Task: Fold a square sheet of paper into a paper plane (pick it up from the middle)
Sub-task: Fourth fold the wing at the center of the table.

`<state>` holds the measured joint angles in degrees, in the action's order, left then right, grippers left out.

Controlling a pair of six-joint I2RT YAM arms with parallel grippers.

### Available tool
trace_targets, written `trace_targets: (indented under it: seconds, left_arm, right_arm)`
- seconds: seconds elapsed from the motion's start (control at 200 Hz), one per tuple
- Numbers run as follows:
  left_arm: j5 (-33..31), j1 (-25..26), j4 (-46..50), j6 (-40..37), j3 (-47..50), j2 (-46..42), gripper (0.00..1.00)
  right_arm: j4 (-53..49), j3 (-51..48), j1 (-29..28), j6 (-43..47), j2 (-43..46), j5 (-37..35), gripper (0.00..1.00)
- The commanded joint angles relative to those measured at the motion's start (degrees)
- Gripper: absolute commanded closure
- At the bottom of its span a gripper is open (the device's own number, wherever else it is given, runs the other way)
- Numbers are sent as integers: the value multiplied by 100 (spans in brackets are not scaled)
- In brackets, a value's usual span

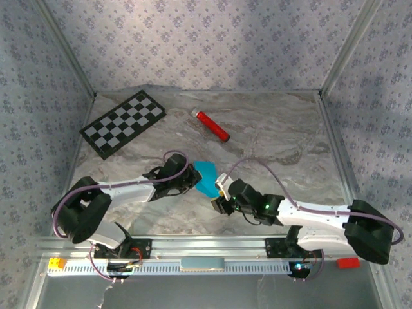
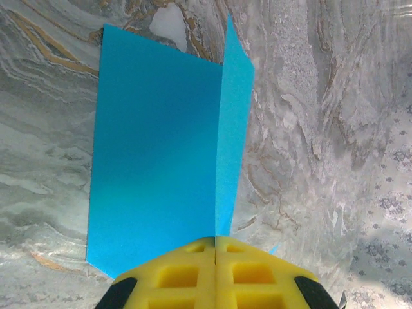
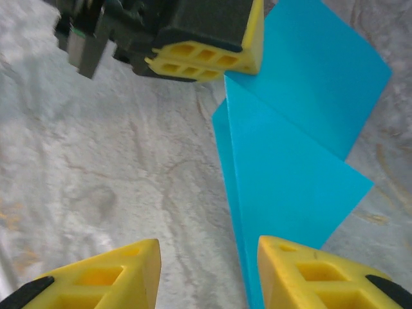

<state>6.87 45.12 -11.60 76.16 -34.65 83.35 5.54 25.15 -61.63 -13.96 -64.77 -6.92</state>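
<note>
A: While the left jaws are clenched, what do they grip?
B: The folded blue paper (image 2: 154, 161), which spreads out ahead of them.
A: And the right jaws?
B: Released, the paper's edge standing between them.

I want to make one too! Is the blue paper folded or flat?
Folded: the blue paper bends along a crease, one flap raised.
</note>
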Motion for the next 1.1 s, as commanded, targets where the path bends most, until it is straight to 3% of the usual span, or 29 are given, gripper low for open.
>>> trace_targets:
  seconds: [0.0,0.185,0.455,1.094]
  left_arm:
    - [-198,26,187,173,-24,-161,100]
    - [-168,32,228,136,-60,-137,100]
    - [-135,50,220,116,-85,-118,100]
    - [-167,69,328,57,-153,-148,99]
  right_arm:
    - [408,73,-236,827,-326,-1111,55]
    - [593,323,-690,1191,-1050,-1702,55]
    - [452,728,-920,1345,-1967,-2641,56]
    - [477,718,-807,881,-2294,-2568,68]
